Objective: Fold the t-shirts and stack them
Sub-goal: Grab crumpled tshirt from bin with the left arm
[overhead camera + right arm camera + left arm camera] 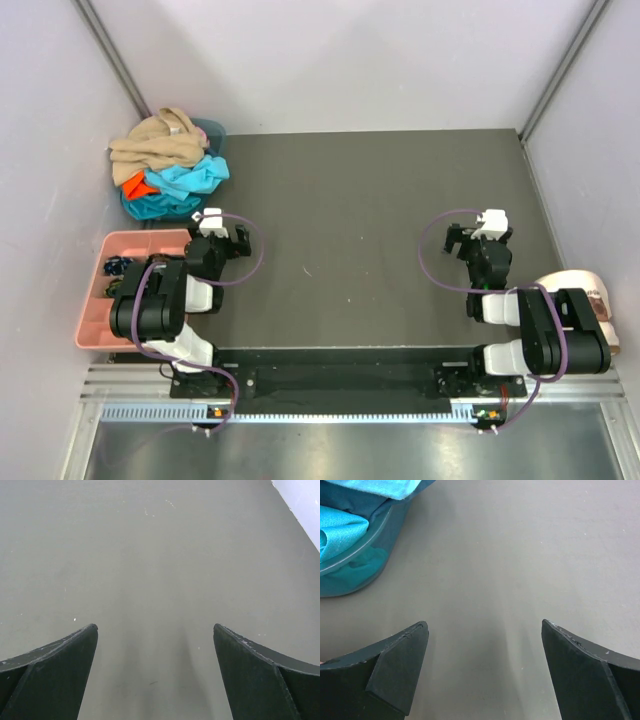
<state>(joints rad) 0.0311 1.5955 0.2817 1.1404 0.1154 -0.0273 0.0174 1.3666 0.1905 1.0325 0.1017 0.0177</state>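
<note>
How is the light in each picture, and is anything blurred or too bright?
Top external: even soft light, all sharp, bright glare on the metal rail. Left wrist: faint shadow streaks on the table under the left gripper; the turquoise shirt slightly soft. Right wrist: similar streaks under the right gripper; pale wall nearly washed out.

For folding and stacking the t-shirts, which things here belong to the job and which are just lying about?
Job: tan t-shirt, turquoise t-shirt, orange t-shirt, all heaped in the teal basket.
Lying about: pink compartment tray.
</note>
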